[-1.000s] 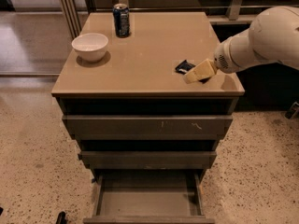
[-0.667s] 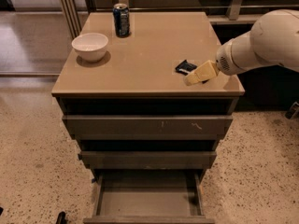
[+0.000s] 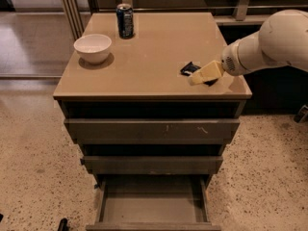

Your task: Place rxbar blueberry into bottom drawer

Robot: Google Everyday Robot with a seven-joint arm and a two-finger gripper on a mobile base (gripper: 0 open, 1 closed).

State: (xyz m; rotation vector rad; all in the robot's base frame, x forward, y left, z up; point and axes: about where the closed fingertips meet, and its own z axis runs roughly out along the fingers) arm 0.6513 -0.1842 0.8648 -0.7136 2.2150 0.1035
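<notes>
1. The gripper (image 3: 202, 75) is seen low over the cabinet top (image 3: 154, 52), close to its right edge and toward the front right corner. It is laid across the rxbar blueberry (image 3: 189, 69). Whether the claw is apart or clamped on the bar cannot be told.
2. The rxbar blueberry lies flat on the top, with its dark end showing at the left of the gripper. The step in hand is judged to be the grasp.
3. For a sound grasp, the thin bar should be taken across its narrow width with the claw brought right down to the surface. A firm hold should be confirmed before any lift, since a flat wrapper is likely to slip.
4. The bar should then be carried out past the front edge and lowered, with the two upper drawers (image 3: 151, 129) cleared on the way down.
5. The bottom drawer (image 3: 150, 210) is pulled out, and nothing is seen on its grey floor.
6. The white bowl (image 3: 92, 52), near the left edge, appears empty. The can (image 3: 125, 20) stands upright near the back edge, well apart from the bar.
</notes>
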